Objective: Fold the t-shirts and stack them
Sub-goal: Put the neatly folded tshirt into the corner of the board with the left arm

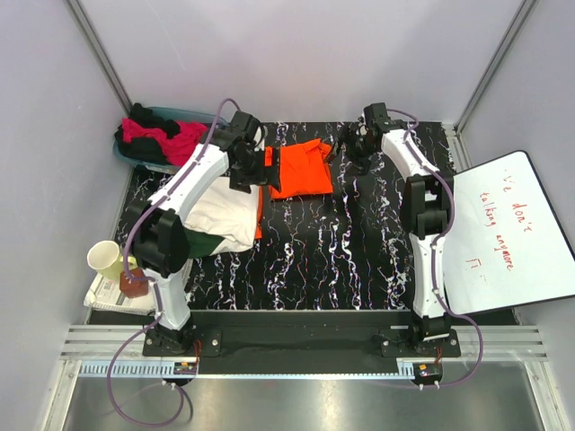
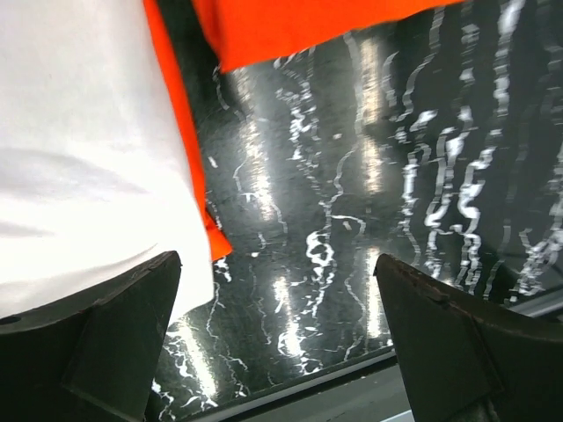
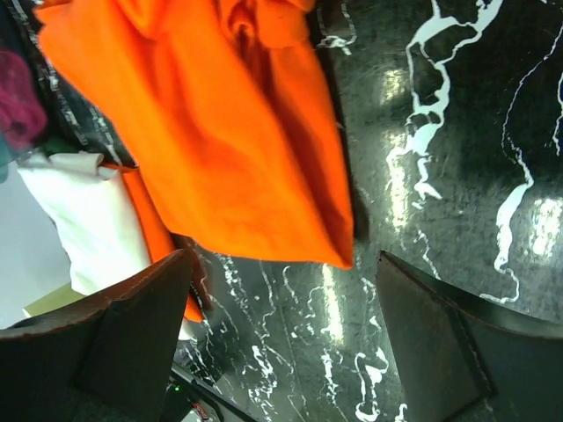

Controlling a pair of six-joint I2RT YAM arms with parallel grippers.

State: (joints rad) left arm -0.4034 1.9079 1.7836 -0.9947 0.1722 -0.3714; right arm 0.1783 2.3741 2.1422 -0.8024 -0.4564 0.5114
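A folded bright orange t-shirt (image 1: 301,169) lies on the black marbled table near the back middle; it also shows in the right wrist view (image 3: 220,132) and the left wrist view (image 2: 290,26). A folded white t-shirt (image 1: 220,214) lies on a stack at the left, with orange and dark cloth under it; it also shows in the left wrist view (image 2: 79,149). Magenta and black shirts (image 1: 157,135) sit in the basket. My left gripper (image 1: 256,166) is open and empty, just left of the orange shirt. My right gripper (image 1: 359,144) is open and empty, to its right.
A teal basket (image 1: 175,117) stands at the back left corner. A white board with red writing (image 1: 508,229) lies at the right edge. A paper cup (image 1: 106,259) and a small jar (image 1: 133,285) stand on a white tray at the front left.
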